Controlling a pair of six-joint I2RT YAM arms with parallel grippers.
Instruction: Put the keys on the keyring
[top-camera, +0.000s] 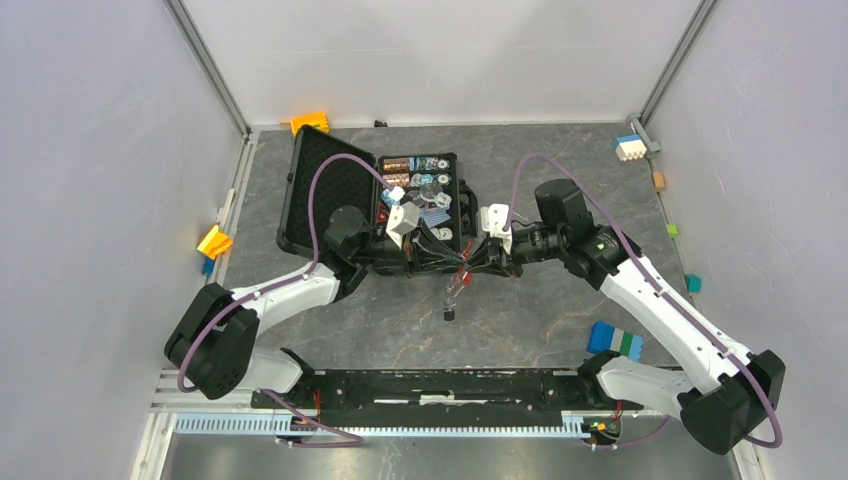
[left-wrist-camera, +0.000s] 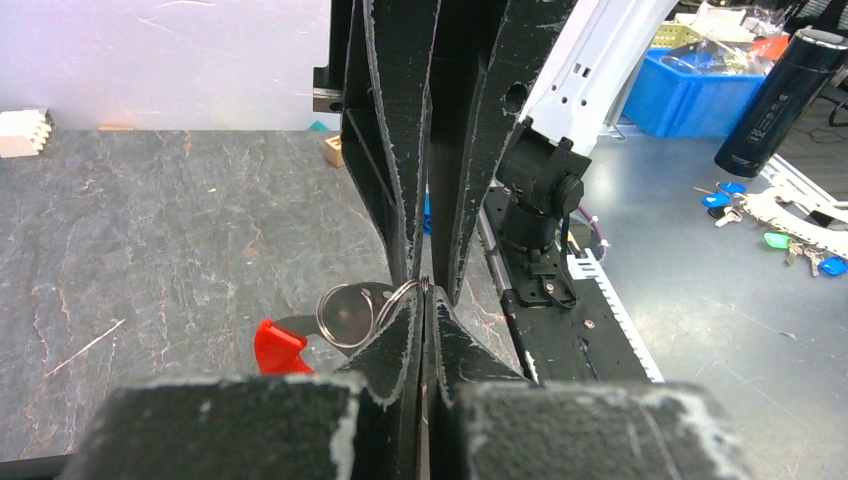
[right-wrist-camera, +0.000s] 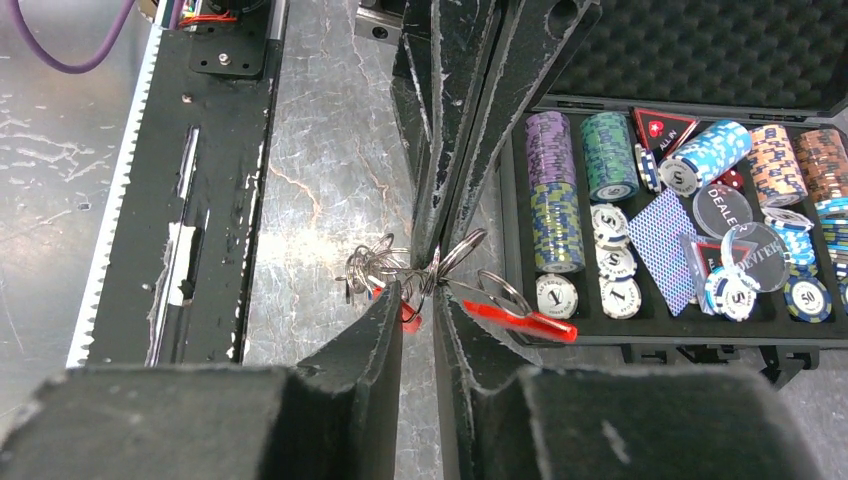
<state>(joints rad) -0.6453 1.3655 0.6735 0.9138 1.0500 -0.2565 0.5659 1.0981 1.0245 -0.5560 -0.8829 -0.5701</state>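
Top view: both arms reach in to meet over the middle of the worktop (top-camera: 530, 320), just at 6 o'clock of the open chip case (top-camera: 330, 190).

Left claw (left-wrist-camera: 424, 300): fingers pressed together, gripping the keyring (left-wrist-camera: 320, 312) by its wire at the very tips. The ring loop stands out at 9 o'clock of the tips in the left wrist view. The red tag (left-wrist-camera: 278, 347) hangs lower, at 8 o'clock of the loop.

Right claw (right-wrist-camera: 420, 295): comes in head-on to the left claw, tips almost touching it. Its fingers stand a narrow gap apart around the metal. Cannot tell whether they pinch anything.

Right wrist view: a tangle of silvery loops (right-wrist-camera: 370, 268) sits at 9 o'clock of the meeting point, and more ring wire arcs out at 3 o'clock. The tag lies flat at 4 o'clock, over the case's near edge. A small red bit (right-wrist-camera: 410, 315) shows in the gap between the right fingers. Could be a key's head; too crowded to say. No blue-headed key can be made out.

Top view: a small dark piece (top-camera: 449, 313) at 6 o'clock of the claws, too small to name.

Case holds stacked chips (right-wrist-camera: 548, 180), cards and dealer buttons.

Worktop edges: blue-green block (top-camera: 615, 340) at 4 o'clock, yellow block (top-camera: 214, 241) at 9 o'clock, orange block (top-camera: 310, 122) at 11 o'clock.
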